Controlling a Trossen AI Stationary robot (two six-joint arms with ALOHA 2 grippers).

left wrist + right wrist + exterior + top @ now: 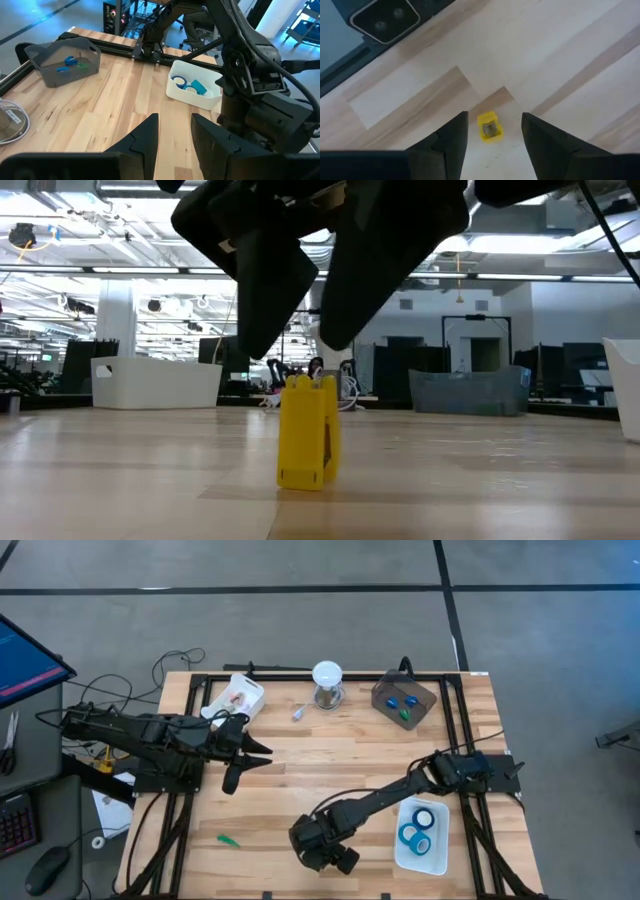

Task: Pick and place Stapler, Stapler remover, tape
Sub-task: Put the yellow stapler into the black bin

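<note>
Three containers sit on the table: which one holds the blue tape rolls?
The white tray at the right near edge, beside the right arm, holds the tape rolls. The grey bin holds small blue and green pieces; the white tray at far left shows no rolls.

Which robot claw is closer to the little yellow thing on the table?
The right claw. It hangs open just above the little yellow thing, fingers on either side, near the table's front edge. The left claw is open too, far off over the table's left middle.
</note>
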